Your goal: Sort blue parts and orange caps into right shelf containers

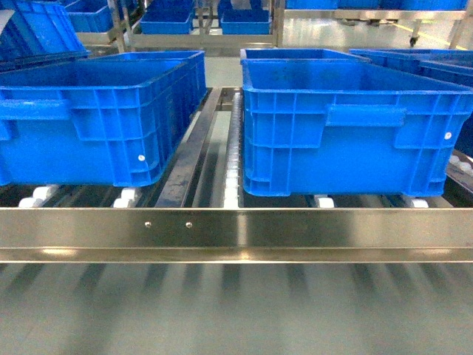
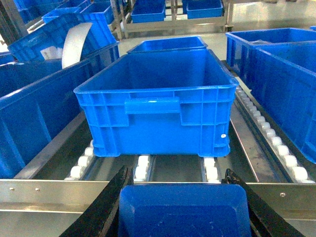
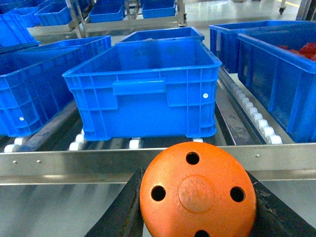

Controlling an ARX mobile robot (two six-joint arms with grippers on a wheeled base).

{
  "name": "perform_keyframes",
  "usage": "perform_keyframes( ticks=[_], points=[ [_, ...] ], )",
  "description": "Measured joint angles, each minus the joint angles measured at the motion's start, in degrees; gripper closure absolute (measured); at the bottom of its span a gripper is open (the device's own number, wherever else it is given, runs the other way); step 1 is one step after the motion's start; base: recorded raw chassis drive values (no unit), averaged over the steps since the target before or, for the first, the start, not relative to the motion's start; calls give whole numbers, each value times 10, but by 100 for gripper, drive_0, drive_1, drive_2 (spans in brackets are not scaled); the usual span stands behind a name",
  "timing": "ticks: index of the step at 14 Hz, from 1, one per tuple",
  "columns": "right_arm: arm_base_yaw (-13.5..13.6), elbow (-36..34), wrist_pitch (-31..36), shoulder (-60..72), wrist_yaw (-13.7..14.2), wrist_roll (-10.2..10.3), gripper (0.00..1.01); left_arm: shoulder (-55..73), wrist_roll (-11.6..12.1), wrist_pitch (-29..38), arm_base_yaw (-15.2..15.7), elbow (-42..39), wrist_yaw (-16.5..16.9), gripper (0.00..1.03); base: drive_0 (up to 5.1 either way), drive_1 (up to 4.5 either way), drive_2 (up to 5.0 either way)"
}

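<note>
1. Stainless-steel shelf (image 1: 236,229) runs its shiny front rail across the head view, with two large blue crates (image 1: 347,126) side by side on white rollers (image 1: 231,185) behind it.
2. Neither arm appears in the head view; only the wrist cameras show the grippers.
3. Left gripper (image 2: 180,207) pinches a blue part (image 2: 181,212) between its dark fingers, just before the rail, facing a crate.
4. Right gripper (image 3: 197,197) clamps an orange cap (image 3: 197,192), its holed flat top toward the camera.
5. Something red (image 3: 303,49) lies in the far-right crate, seen only by the right wrist.
</note>
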Motion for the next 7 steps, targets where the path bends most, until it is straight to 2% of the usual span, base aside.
perform_keyframes(
  ticks=[7],
  points=[
    [0, 0, 1, 0, 0, 0, 57, -1, 0, 0, 0, 0, 0, 59, 0, 0, 0]
  ],
)
